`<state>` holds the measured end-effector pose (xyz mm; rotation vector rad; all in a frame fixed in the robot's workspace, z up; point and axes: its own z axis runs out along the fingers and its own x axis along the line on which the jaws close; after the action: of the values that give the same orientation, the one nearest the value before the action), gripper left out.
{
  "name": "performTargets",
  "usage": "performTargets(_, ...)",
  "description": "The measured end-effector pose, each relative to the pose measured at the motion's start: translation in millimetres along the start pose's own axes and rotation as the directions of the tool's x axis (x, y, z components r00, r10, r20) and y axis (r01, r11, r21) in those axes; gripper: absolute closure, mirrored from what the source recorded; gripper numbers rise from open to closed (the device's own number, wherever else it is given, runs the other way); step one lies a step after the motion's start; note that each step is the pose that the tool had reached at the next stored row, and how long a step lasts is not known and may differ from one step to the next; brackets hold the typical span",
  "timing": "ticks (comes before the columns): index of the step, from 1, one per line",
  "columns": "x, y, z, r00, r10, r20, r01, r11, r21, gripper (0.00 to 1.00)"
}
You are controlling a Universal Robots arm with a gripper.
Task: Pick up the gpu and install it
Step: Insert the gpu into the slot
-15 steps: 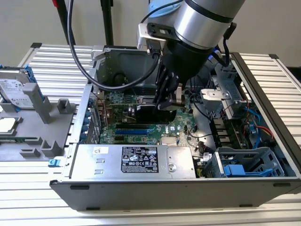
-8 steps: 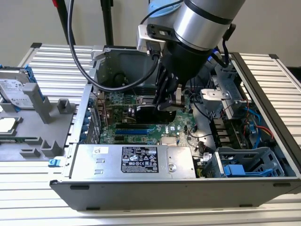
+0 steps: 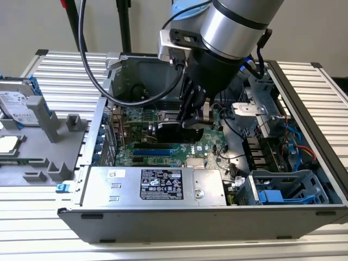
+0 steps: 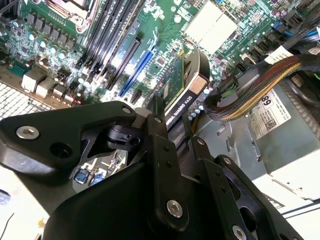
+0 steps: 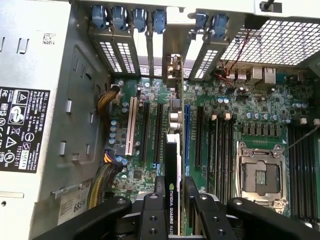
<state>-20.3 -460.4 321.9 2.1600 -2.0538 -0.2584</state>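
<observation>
Your gripper (image 5: 172, 200) is squeezed tight on the gpu (image 5: 171, 165), holding it edge-down over the motherboard (image 5: 240, 115) slots; installing needs careful lining up.

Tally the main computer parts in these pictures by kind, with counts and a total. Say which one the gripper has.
gpu: 1, clamped on edge in the gripper above the expansion slots
motherboard: 1
CPU socket: 1
power supply: 1
hard drive: 1, outside the case on the exterior view's left
Total: 5
</observation>
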Motion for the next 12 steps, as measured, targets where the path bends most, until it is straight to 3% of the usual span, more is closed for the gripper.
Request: performTargets(12,0.0,0.0,0.3,1.0000,0.000,-0.0009,0.000,1.0000,0.0004,1.00)
